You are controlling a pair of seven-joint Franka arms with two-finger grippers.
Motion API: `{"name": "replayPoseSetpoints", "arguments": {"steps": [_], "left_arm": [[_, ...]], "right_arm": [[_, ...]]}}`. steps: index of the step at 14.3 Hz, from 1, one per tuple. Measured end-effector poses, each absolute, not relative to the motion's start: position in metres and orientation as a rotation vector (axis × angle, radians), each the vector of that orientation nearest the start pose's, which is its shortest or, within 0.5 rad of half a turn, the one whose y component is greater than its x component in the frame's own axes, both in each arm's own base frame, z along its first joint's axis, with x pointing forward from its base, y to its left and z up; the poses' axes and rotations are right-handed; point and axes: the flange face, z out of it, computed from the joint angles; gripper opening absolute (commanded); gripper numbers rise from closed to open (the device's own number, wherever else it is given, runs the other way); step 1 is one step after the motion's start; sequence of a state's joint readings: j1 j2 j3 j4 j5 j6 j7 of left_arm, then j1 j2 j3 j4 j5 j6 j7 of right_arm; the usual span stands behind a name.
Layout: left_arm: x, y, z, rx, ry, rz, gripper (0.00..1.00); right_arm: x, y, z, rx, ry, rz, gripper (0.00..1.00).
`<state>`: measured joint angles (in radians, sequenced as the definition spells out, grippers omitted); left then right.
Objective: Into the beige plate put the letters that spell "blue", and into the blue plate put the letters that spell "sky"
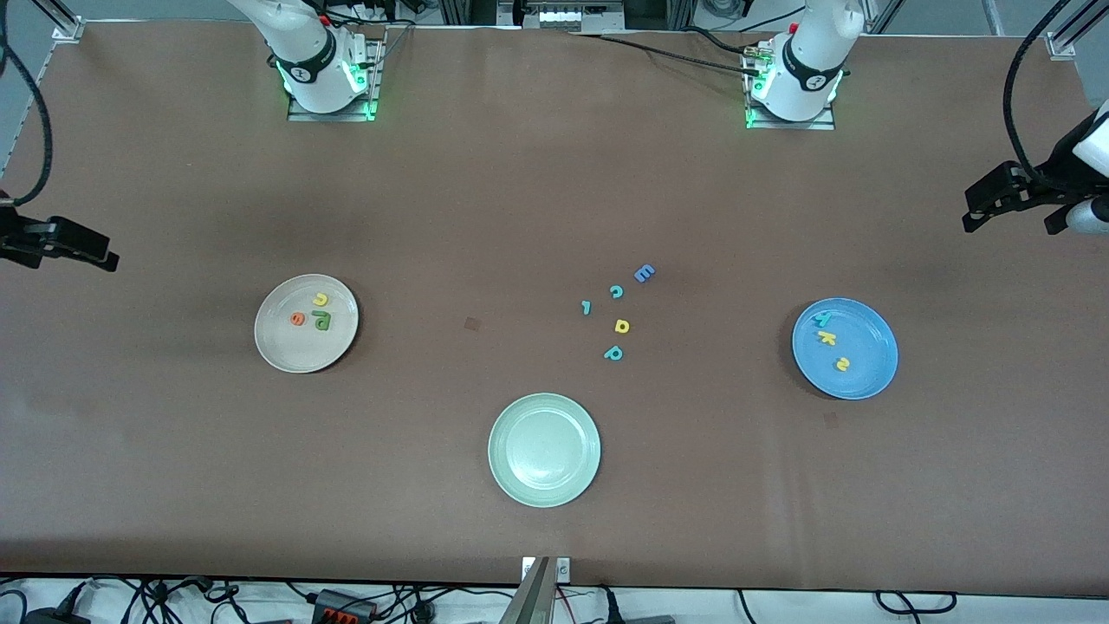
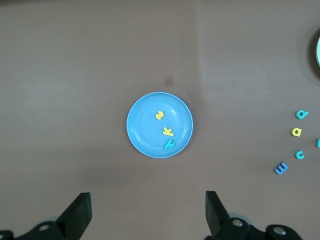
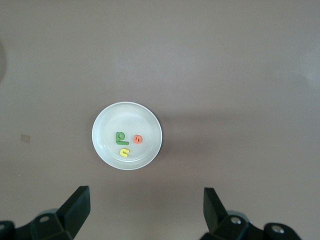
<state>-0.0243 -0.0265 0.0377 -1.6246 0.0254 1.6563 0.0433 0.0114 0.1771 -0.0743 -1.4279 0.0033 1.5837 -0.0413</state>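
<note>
The beige plate (image 1: 275, 347) (image 3: 107, 125) lies toward the right arm's end and holds a dark green looped letter (image 1: 322, 321) (image 3: 121, 137), a yellow u (image 1: 320, 299) (image 3: 124, 152) and an orange e (image 1: 298, 319) (image 3: 138, 139). The blue plate (image 1: 871, 368) (image 2: 142, 127) lies toward the left arm's end with a yellow s (image 1: 841, 364) (image 2: 159, 115), yellow k (image 1: 826, 337) (image 2: 168, 132) and teal y (image 1: 821, 318) (image 2: 170, 144). My right gripper (image 1: 65, 251) (image 3: 146, 207) hangs high and open, off to the side of the beige plate. My left gripper (image 1: 1009, 221) (image 2: 148, 210) is likewise high, open and empty beside the blue plate.
A pale green plate (image 1: 511, 472) sits nearest the front camera at mid-table. Loose letters lie on the cloth between the plates: a blue E (image 1: 644, 274), teal c (image 1: 616, 292), small teal piece (image 1: 586, 307), yellow looped letter (image 1: 621, 326) and teal looped letter (image 1: 613, 353).
</note>
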Motion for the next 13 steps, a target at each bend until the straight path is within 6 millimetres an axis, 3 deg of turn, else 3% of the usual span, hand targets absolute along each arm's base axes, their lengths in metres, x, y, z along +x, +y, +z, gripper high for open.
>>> {"name": "replayPoseSetpoints", "arguments": {"steps": [5, 13], "left_arm": [[0.554, 0.010, 0.621, -3.114, 0.049, -0.090, 1.00], [0.554, 0.010, 0.621, -3.114, 0.049, -0.090, 1.00]], "right_arm": [[0.573, -0.032, 0.590, -3.141, 0.028, 0.004, 1.00], [0.570, -0.034, 0.587, -3.143, 0.030, 0.023, 1.00]]}}
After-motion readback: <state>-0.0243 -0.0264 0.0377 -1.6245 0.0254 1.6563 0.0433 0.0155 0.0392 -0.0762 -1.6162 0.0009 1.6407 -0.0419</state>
